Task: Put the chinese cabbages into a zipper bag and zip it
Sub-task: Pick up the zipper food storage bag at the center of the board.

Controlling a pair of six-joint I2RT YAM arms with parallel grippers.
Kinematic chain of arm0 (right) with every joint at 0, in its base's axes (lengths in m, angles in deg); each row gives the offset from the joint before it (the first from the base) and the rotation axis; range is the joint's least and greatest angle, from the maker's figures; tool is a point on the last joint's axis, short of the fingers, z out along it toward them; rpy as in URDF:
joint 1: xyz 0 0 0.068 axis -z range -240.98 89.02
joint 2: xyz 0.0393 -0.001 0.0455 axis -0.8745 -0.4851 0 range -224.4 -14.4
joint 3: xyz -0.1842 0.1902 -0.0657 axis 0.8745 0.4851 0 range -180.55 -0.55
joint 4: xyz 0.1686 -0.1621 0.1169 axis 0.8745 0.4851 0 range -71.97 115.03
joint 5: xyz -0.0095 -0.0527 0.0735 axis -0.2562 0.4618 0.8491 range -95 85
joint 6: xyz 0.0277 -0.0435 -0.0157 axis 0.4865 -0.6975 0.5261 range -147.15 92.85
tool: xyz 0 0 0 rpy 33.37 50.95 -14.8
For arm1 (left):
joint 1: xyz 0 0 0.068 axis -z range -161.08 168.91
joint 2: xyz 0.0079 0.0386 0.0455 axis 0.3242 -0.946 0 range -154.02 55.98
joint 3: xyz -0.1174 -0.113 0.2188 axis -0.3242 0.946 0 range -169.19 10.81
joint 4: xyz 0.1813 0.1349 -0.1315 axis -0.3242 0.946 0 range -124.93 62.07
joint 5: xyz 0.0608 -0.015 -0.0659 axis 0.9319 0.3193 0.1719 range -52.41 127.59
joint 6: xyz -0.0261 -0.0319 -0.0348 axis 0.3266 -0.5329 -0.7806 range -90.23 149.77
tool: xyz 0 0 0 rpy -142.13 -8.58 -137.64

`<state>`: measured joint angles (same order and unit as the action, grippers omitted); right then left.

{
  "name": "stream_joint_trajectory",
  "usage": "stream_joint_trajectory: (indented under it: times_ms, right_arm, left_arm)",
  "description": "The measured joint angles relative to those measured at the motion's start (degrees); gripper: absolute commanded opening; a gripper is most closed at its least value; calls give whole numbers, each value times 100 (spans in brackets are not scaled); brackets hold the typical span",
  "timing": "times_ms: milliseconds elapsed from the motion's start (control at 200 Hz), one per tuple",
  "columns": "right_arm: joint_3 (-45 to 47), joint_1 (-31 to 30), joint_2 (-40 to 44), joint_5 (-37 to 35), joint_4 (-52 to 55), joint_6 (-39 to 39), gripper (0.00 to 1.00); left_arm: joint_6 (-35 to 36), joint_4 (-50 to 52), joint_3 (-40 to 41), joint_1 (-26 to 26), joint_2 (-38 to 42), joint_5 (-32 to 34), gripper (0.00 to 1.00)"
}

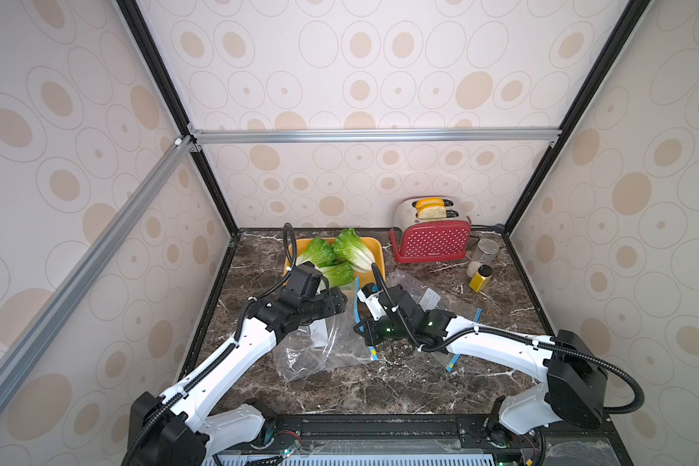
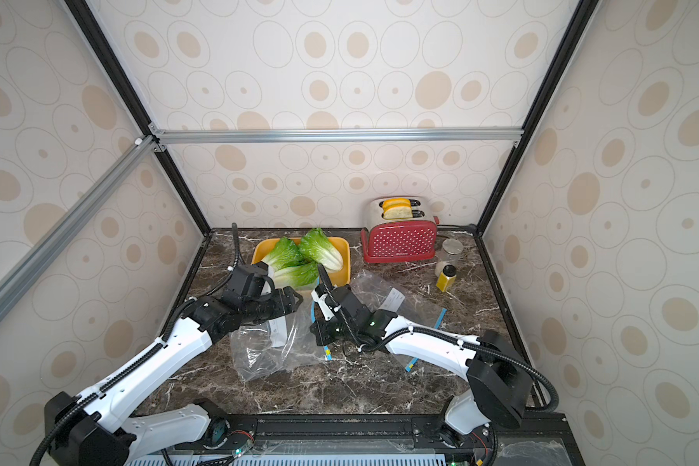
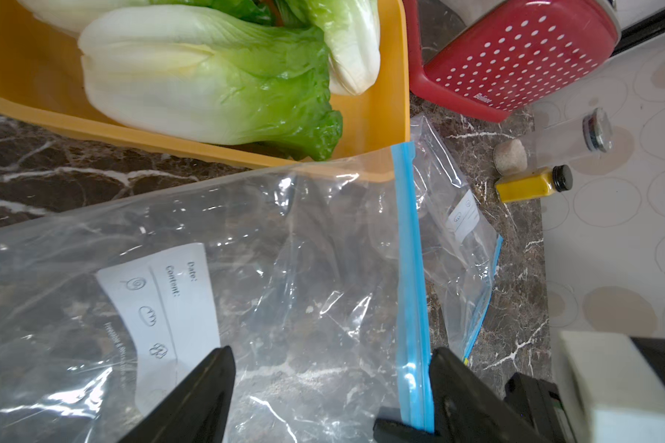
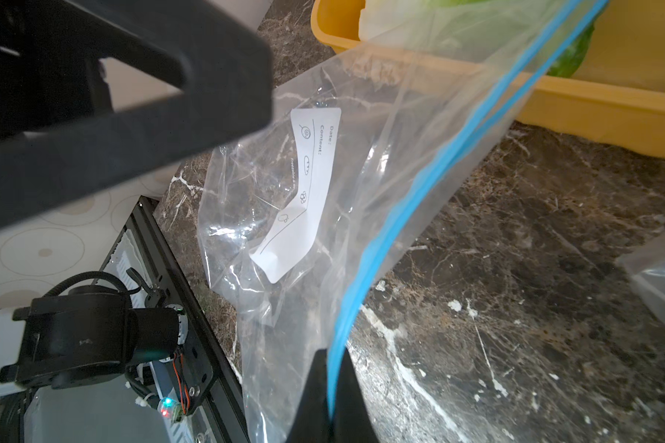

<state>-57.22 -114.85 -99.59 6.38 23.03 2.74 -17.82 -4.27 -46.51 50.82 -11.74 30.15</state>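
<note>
The right hand (image 4: 329, 383) is clenched on the blue zip edge of the zipper bag (image 4: 361, 191); the right wrist view shows this pinch. The left hand (image 3: 331, 387) is released, its fingers well apart over the bag. The chinese cabbages (image 1: 350, 248) lie in the yellow tray (image 1: 374, 248) at the back of the tabletop (image 1: 380, 387).

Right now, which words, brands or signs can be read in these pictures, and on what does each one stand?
"Date:" on the white label of the zipper bag.
"Content:" on the same label.
"Freezable &", small print along that label; the rest is blurred.
Brand on the red toaster: too blurred to read.
Label of the second bag: too small to read.
</note>
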Motion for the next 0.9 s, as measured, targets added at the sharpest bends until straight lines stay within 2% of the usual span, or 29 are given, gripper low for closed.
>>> stream_joint_trajectory:
  times_ms: [180, 531, 691, 826, 896]
  right_arm:
    - [31, -9, 81, 20, -76, 7, 2]
    - [31, -11, 109, 4, -151, 26, 2]
    - [31, -13, 109, -72, -149, 31, 2]
    - [31, -13, 109, -111, -136, 33, 2]
    - [31, -13, 109, -122, -125, 37, 2]
  left_arm:
    - [0, -339, -96, 262, -387, -55, 76]
    - [7, -498, -101, 291, -560, -122, 46]
    - [20, -533, -98, 289, -501, -90, 36]
    - [37, -531, -98, 289, -503, -63, 34]
    - [46, -531, -98, 291, -503, -63, 29]
